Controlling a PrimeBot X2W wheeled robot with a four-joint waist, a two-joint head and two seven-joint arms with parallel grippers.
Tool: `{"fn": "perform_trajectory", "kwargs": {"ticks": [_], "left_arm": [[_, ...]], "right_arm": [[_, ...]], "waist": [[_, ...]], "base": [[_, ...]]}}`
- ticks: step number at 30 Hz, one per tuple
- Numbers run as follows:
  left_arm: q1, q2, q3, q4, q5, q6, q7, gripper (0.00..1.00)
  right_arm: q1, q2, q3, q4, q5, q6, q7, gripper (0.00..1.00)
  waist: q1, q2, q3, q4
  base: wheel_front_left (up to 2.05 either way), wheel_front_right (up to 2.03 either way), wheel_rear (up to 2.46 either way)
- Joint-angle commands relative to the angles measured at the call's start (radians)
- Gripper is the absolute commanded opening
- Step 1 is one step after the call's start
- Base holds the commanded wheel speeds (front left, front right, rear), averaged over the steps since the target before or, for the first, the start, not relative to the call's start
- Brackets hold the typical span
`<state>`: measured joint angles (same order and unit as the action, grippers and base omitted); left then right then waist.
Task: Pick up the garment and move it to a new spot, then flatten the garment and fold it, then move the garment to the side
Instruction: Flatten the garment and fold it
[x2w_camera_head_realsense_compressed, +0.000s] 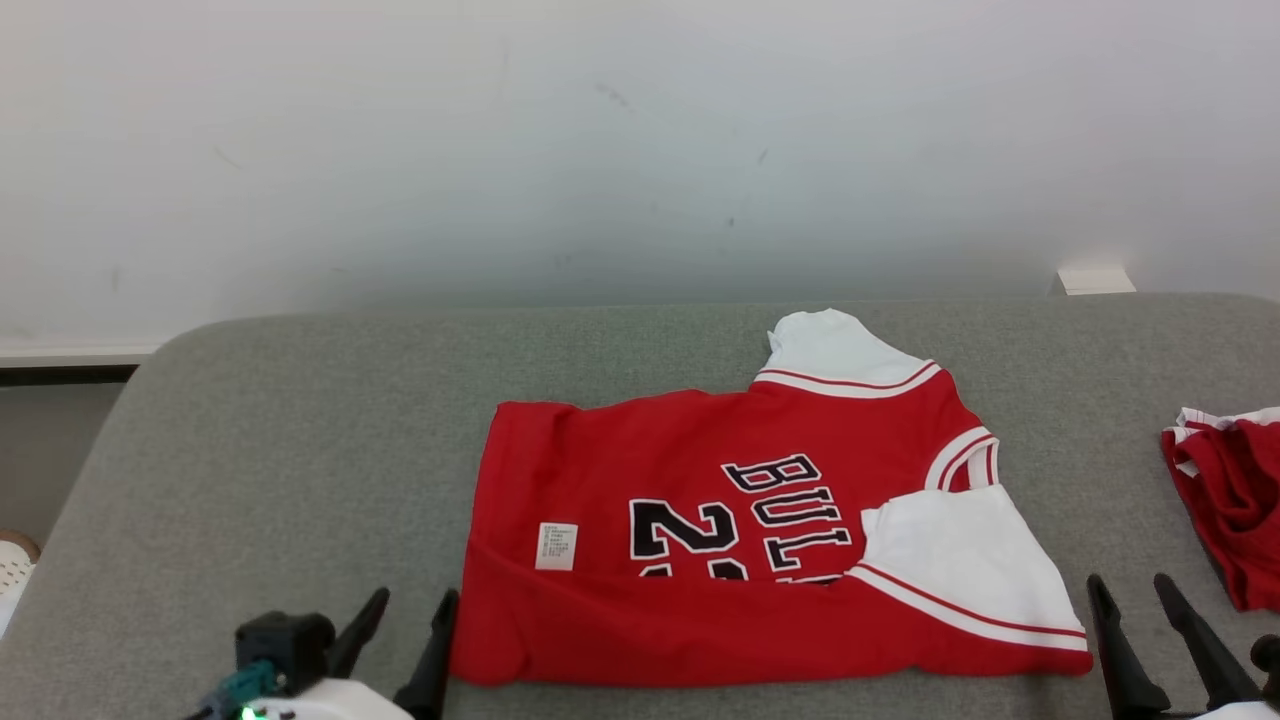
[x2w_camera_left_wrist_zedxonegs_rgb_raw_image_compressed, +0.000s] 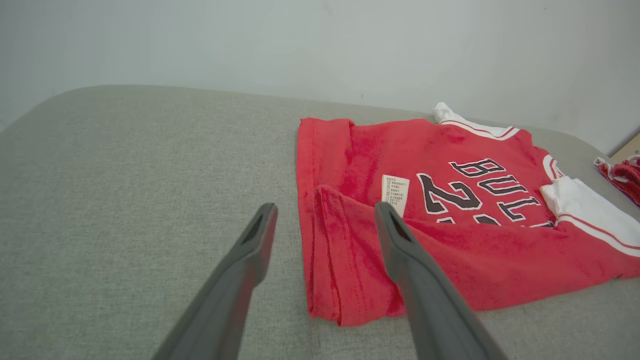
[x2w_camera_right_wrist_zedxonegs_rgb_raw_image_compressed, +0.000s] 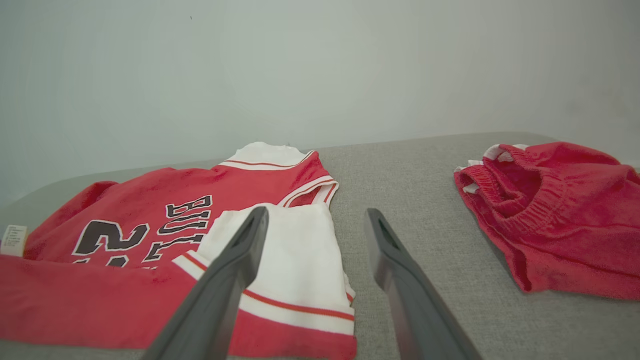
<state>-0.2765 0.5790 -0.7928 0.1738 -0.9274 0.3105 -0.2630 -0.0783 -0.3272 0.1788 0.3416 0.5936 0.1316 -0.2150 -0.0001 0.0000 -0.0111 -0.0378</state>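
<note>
A red jersey (x2w_camera_head_realsense_compressed: 700, 520) with white sleeves and black lettering lies flat on the grey table (x2w_camera_head_realsense_compressed: 300, 450), its near long edge folded up over the front so the near sleeve lies on top. The jersey (x2w_camera_left_wrist_zedxonegs_rgb_raw_image_compressed: 450, 210) carries a white care label (x2w_camera_left_wrist_zedxonegs_rgb_raw_image_compressed: 395, 192). My left gripper (x2w_camera_head_realsense_compressed: 412, 605) stands open just off the jersey's near left corner, nothing between its fingers; in the left wrist view the left gripper (x2w_camera_left_wrist_zedxonegs_rgb_raw_image_compressed: 322, 222) straddles that hem. My right gripper (x2w_camera_head_realsense_compressed: 1132, 590) is open beside the near right corner, and in the right wrist view the right gripper (x2w_camera_right_wrist_zedxonegs_rgb_raw_image_compressed: 314, 225) hovers at the white sleeve (x2w_camera_right_wrist_zedxonegs_rgb_raw_image_compressed: 290, 260).
Crumpled red shorts (x2w_camera_head_realsense_compressed: 1230, 495) lie at the table's right edge; the same shorts (x2w_camera_right_wrist_zedxonegs_rgb_raw_image_compressed: 555, 215) sit right of my right fingers. A pale wall (x2w_camera_head_realsense_compressed: 600, 150) backs the table. The table's rounded left corner drops to the floor. A small white block (x2w_camera_head_realsense_compressed: 1095, 281) sits at the far right.
</note>
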Motion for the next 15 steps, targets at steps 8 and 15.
{"fn": "perform_trajectory", "kwargs": {"ticks": [8, 15], "left_arm": [[0.058, -0.05, -0.04, 0.079, 0.038, -0.042, 0.029, 1.0], [0.005, -0.078, -0.078, 0.175, 0.026, -0.088, 0.104, 1.0]], "right_arm": [[-0.027, 0.045, 0.0, 0.12, 0.017, -0.002, 0.091, 1.0], [-0.122, 0.072, 0.042, 0.293, 0.055, -0.002, 0.155, 1.0]], "waist": [[0.0001, 0.0, 0.012, -0.01], [0.0001, 0.0, 0.027, -0.007]], "base": [[0.0, 0.0, 0.0], [0.0, 0.0, 0.0]]}}
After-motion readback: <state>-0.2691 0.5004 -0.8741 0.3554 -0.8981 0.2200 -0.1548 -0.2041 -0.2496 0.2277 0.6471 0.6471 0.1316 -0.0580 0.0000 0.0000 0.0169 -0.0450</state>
